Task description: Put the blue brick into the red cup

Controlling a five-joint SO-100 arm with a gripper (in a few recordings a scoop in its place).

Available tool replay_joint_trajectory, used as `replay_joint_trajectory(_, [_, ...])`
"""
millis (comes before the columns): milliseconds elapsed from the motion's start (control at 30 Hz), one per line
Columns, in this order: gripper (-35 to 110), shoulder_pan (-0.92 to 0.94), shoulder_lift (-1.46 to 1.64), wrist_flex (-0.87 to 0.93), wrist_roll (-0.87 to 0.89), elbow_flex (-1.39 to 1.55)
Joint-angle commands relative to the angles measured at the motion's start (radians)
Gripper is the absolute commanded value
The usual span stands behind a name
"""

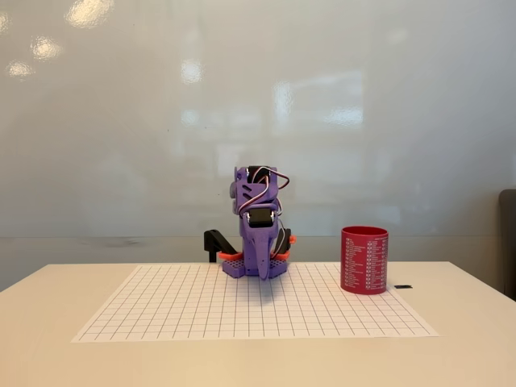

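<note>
One red cup (364, 260) stood upright at the right edge of the grid sheet (201, 310) on the bench (48, 339). Blue brick couldn't be made out; a tiny dark item (403, 286) lay just right of the cup, too small to identify. Purple arm (260, 222) sat folded at the sheet's far edge, gripper (263, 272) pointing down near the sheet; whether its jaws were spread or pressed together couldn't be told.

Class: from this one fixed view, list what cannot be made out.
All in the fixed view:
- end effector: folded toward the camera; open or shut cannot be told.
- cup inside: hidden by its own wall.
- print on the cup: too small to read.
- brick: nowhere to be seen.
</note>
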Motion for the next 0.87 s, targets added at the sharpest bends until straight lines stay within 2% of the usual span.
replay_joint_trajectory(0, [-1,-0.015,0.000,0.005,0.014,-0.009])
replay_joint_trajectory(833, [0,-0.015,0.000,0.005,0.023,-0.011])
